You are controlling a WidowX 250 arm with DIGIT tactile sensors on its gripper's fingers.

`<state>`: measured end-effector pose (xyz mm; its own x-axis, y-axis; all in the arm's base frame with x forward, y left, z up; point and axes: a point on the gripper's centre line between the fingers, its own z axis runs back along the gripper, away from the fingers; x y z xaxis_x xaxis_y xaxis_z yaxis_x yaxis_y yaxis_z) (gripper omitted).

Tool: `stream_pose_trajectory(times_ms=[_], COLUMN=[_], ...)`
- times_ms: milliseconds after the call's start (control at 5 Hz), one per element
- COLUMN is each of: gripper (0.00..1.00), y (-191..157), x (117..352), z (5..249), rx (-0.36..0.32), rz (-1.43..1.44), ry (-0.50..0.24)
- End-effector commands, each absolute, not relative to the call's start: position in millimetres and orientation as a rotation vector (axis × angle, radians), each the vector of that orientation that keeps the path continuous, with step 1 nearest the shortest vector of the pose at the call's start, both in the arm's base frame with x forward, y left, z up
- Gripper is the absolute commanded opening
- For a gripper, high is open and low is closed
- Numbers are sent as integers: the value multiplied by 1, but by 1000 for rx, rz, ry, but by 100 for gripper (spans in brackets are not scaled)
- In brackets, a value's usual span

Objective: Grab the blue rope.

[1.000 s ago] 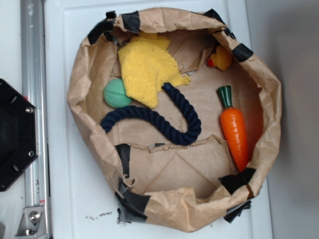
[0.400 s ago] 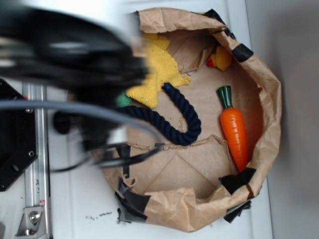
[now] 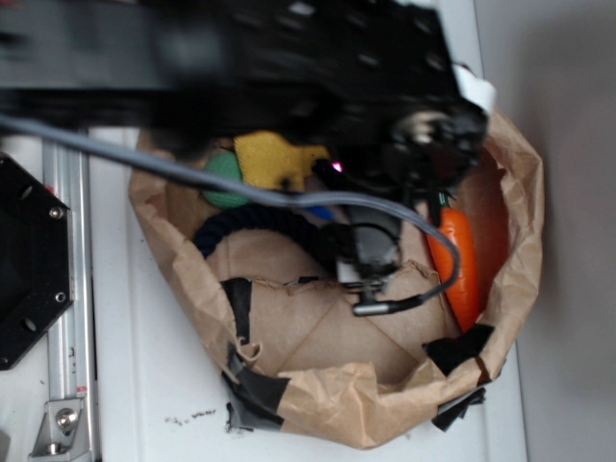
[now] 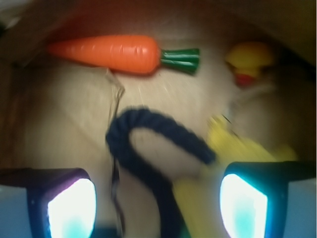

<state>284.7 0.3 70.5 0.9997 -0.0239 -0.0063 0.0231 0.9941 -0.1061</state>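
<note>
The blue rope (image 4: 148, 153) is thick, dark navy and curved like a hook on the brown paper floor of the bag. In the exterior view only its left stretch (image 3: 252, 221) shows, the rest lies under the arm. My gripper (image 4: 157, 203) hangs above it, open, with the rope's long leg running between the two glowing fingers (image 4: 72, 208) and nothing held. In the exterior view the gripper (image 3: 369, 260) sits over the rope's bend, blurred by motion.
An orange toy carrot (image 4: 111, 52) lies beyond the rope, a yellow duck (image 4: 247, 62) at the far right. A yellow cloth (image 3: 274, 159) and green ball (image 3: 223, 178) lie by the rope's other end. The crumpled paper bag wall (image 3: 337, 399) rings everything.
The arm has swept in from the left and now covers the upper bag, with the gripper over the rope's bend. The rope, carrot and cloth lie where they were.
</note>
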Motion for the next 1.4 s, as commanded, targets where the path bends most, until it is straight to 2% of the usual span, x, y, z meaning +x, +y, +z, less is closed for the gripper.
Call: stream_pose_trajectory(times_ms=[0, 200, 400, 600, 800, 1000, 1200], gripper=[100, 100, 100, 100, 100, 0, 0], y=[-56, -78, -89, -99, -112, -117, -115], x=[292, 287, 278, 270, 262, 256, 258], z=[37, 38, 14, -1, -5, -8, 0], rx=[-251, -214, -184, -198, -186, -273, -311], rz=[6, -28, -43, -49, -76, -128, -141], ry=[21, 62, 116, 181, 184, 130, 80])
